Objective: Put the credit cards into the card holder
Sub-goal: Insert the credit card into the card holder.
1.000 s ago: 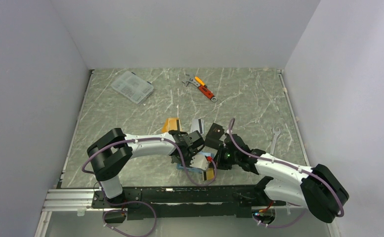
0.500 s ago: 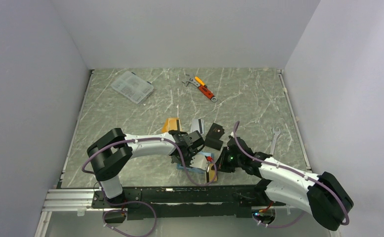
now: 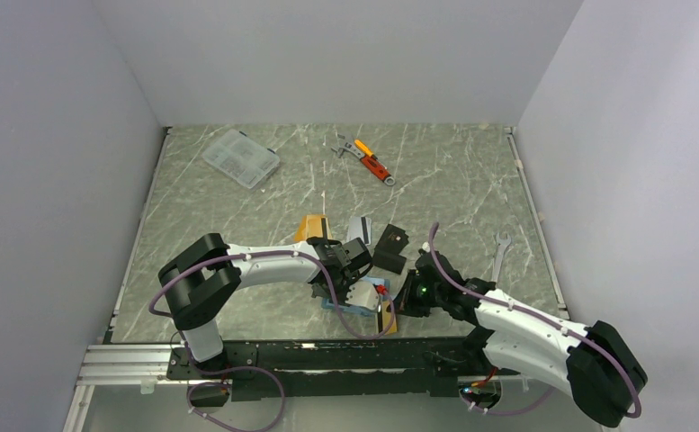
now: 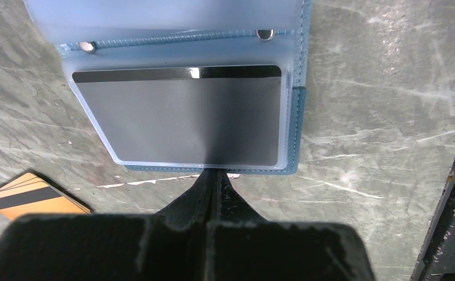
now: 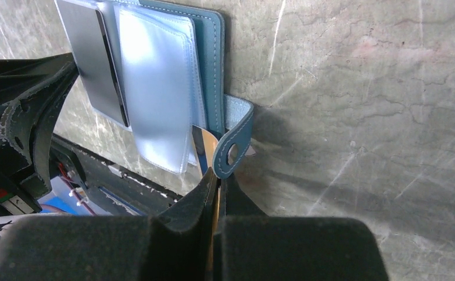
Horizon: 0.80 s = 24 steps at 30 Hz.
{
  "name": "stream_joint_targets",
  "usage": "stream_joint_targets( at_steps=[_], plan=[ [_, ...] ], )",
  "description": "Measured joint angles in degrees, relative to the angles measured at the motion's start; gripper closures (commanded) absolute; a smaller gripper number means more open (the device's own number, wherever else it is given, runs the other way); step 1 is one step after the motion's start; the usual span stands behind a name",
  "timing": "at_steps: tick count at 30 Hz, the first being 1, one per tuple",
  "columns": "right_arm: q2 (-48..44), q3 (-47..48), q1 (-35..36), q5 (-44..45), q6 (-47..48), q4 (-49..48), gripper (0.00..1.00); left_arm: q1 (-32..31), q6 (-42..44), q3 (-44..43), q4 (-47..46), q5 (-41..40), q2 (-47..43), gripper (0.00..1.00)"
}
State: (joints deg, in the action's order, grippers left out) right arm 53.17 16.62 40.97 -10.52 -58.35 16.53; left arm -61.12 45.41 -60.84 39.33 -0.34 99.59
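**Q:** Entry one, right gripper (image 5: 214, 175): condition?

**A:** Clenched on an orange-gold card (image 5: 204, 146). The card is held edge-on, with its free corner projecting just ahead of the tips.

**Q:** Entry two, card holder (image 5: 210, 58): location?

**A:** Lying open on the bench (image 4: 377, 117), directly ahead of the right gripper. Its snap tab (image 5: 236, 140) sits against the card's corner, on the right side. The clear pockets (image 5: 154, 76) lie ahead and to the left.

**Q:** Entry three, left gripper (image 4: 216, 175)?

**A:** Clenched, with its tips at the holder's near hem. Whether it nips the hem or only presses on it cannot be told. A grey card (image 4: 184, 117) is sleeved just beyond its tips. A spare orange card (image 4: 31, 199) lies on the bench, down to its left.

**Q:** Handling note for the step in hand?

**A:** This is judged to be the insertion. The card's corner is at the tab, not at a pocket mouth, and no mouth can be made out from here.
- Shift the card left, clear of the tab.
- Tilt the card into the pocket's plane.
- Lead with one corner and slide slowly.
- Have the left gripper pin the holder so it does not skid.

The likely faults are the thin card bowing or the soft sleeve buckling ahead of it.
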Motion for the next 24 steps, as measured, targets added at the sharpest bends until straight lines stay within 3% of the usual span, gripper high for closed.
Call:
stream_joint_targets(
  at_steps=[24],
  plan=[
    [2.2, 7.3, 0.2, 1.0, 8.5, 0.5, 1.0, 0.8, 0.0, -1.0, 4.2, 2.0, -1.7, 1.0]
  ],
)
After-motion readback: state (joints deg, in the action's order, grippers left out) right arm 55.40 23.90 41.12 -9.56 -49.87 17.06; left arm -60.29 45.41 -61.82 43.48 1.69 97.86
